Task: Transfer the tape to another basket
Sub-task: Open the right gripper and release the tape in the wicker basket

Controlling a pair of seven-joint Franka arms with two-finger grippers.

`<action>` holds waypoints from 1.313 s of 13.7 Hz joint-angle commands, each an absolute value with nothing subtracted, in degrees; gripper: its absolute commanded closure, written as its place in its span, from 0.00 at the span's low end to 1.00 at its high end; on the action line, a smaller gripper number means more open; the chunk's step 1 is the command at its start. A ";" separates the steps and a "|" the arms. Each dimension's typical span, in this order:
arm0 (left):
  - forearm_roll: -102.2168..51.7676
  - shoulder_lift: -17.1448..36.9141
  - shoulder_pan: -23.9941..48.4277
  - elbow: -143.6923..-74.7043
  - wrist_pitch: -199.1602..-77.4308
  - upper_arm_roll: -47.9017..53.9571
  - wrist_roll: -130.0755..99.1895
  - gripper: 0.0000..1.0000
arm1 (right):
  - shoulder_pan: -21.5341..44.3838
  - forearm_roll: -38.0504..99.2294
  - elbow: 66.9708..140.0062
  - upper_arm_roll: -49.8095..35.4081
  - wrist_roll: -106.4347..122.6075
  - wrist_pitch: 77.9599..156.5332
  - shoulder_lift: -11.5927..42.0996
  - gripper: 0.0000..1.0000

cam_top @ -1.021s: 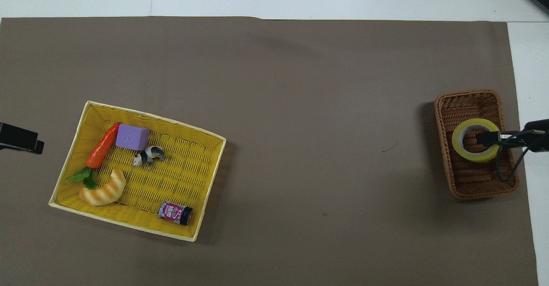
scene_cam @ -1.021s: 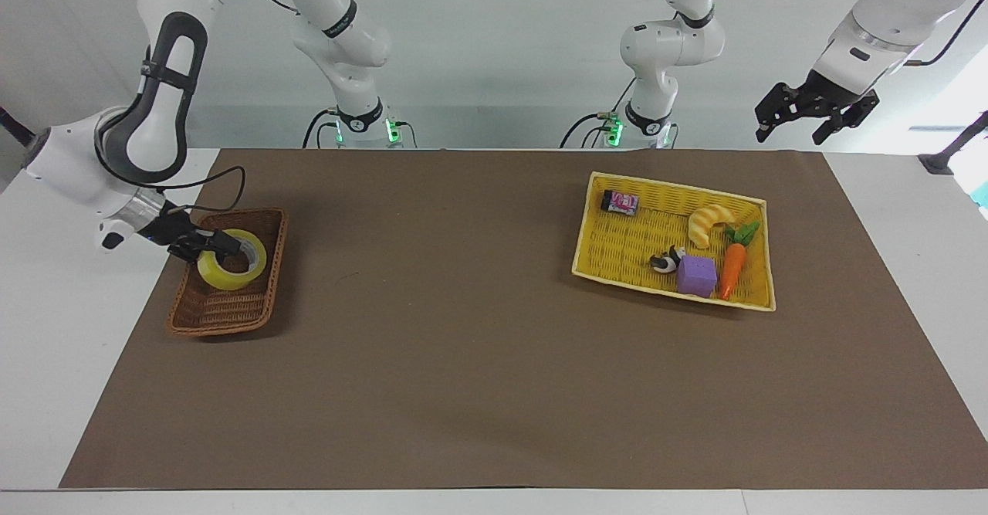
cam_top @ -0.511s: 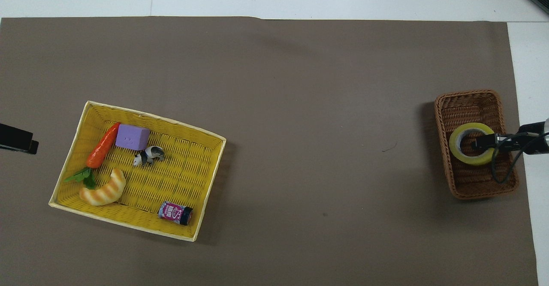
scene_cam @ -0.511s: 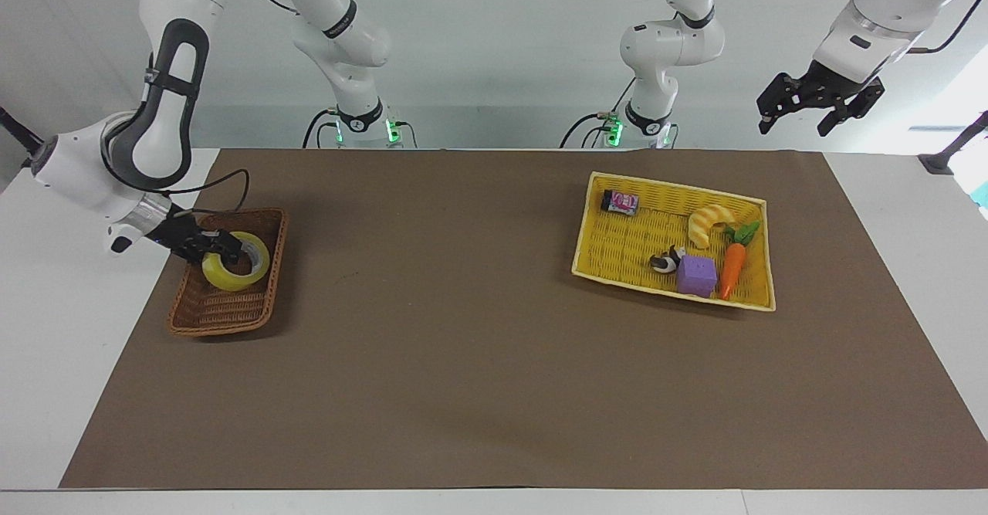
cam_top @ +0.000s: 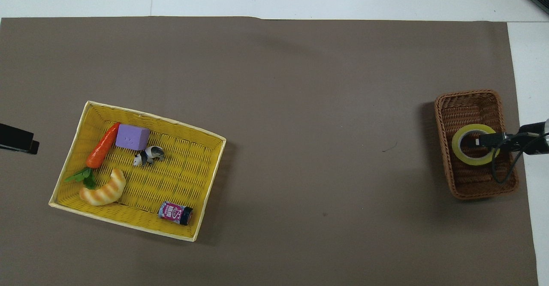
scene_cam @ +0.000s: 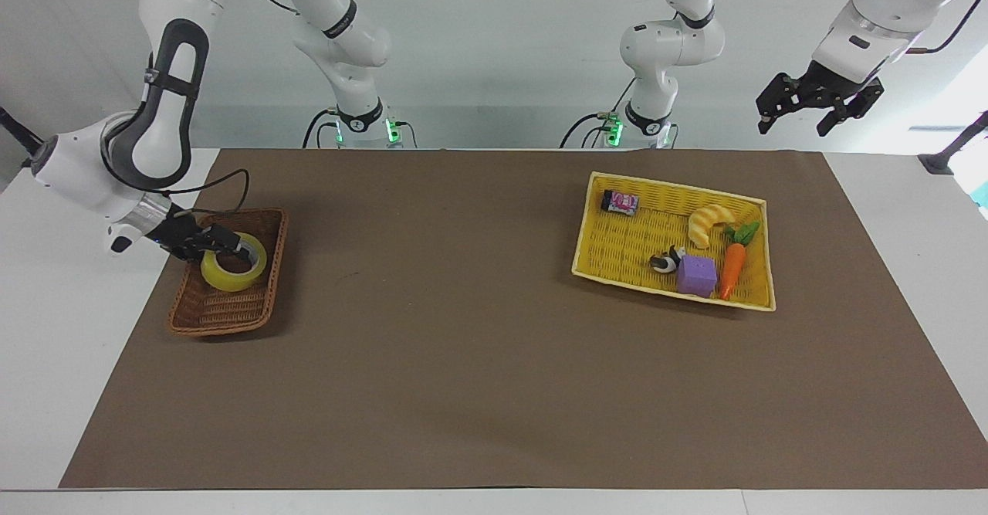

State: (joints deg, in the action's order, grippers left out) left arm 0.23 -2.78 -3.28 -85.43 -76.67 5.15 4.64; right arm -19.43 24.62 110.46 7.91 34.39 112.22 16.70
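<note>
The yellow tape [scene_cam: 224, 276] lies in the small brown wicker basket [scene_cam: 222, 312] at the right arm's end of the table. It also shows in the overhead view [cam_top: 458, 147], in the same basket [cam_top: 480, 188]. My right gripper [scene_cam: 230, 246] reaches into the basket from the side and is open at the tape's wall, with one finger in the core; it also shows from above [cam_top: 484, 140]. My left gripper [scene_cam: 793, 124] is open and empty. It waits high over the table's edge at the left arm's end [cam_top: 18, 139].
A larger yellow basket [scene_cam: 617, 249] toward the left arm's end holds a croissant toy [scene_cam: 708, 224], a carrot [scene_cam: 732, 266], a purple block [scene_cam: 697, 275], a small panda figure [scene_cam: 665, 259] and a small can [scene_cam: 620, 202]. Brown mat covers the table.
The right gripper has opened and let go of the tape in the brown basket. The left gripper rose a little a second ago, then held still.
</note>
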 commanded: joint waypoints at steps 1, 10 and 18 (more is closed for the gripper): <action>0.97 -2.37 -2.90 -84.90 -75.76 5.10 4.48 0.00 | -21.53 25.74 109.78 7.29 36.56 110.74 16.17 0.00; 0.09 -3.43 -2.99 -86.66 -76.20 5.10 4.66 0.00 | -20.31 26.90 102.48 6.51 37.97 106.00 12.58 0.00; 0.09 -3.96 -2.64 -87.19 -76.11 5.27 4.83 0.00 | -12.05 21.99 102.48 6.50 31.75 106.26 4.93 0.00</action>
